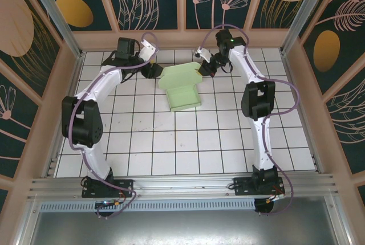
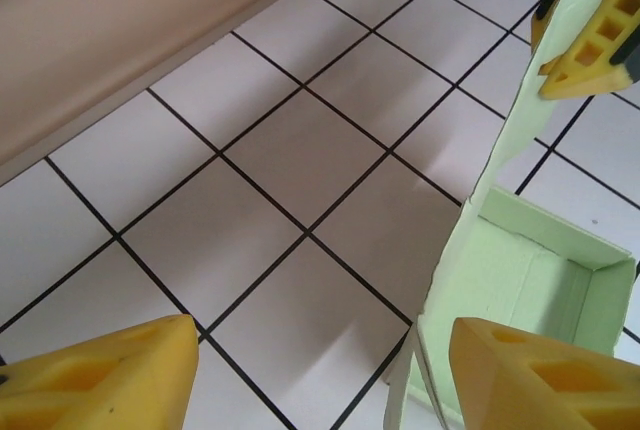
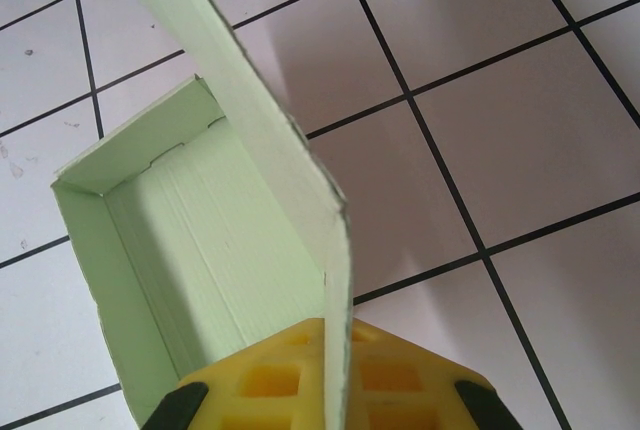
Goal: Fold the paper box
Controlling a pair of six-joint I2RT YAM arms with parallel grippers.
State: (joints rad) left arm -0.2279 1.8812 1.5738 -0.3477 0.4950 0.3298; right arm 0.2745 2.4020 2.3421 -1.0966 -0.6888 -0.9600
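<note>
Fig.: paper box [image 1: 183, 91] at far centre of tiled tabletop [image 1: 171, 148], tray open, lid raised upright. R gripper [image 3: 335, 360] clamped on lid's edge. L gripper [image 2: 320, 340] beside box, fingers apart, grasping nothing.

Surface [image 1: 171, 148]: white tile, bare from 3 through 6 to 9 o'clock of the paper box [image 1: 183, 98]. The widest passage lies at 6 o'clock, between the left arm [image 1: 94, 99] and the right arm [image 1: 254, 97]. Obstacles: the box's lid [image 3: 270, 140], raised along its 12 o'clock edge; right fingers [image 3: 265, 380], pinched onto the lid's rim at 1 o'clock; left fingers [image 2: 100, 375], spread apart, just beside the box at 10 o'clock. A wooden wall [image 1: 182, 39] bounds 12 o'clock, leaving a narrow strip of tile behind the lid.
</note>
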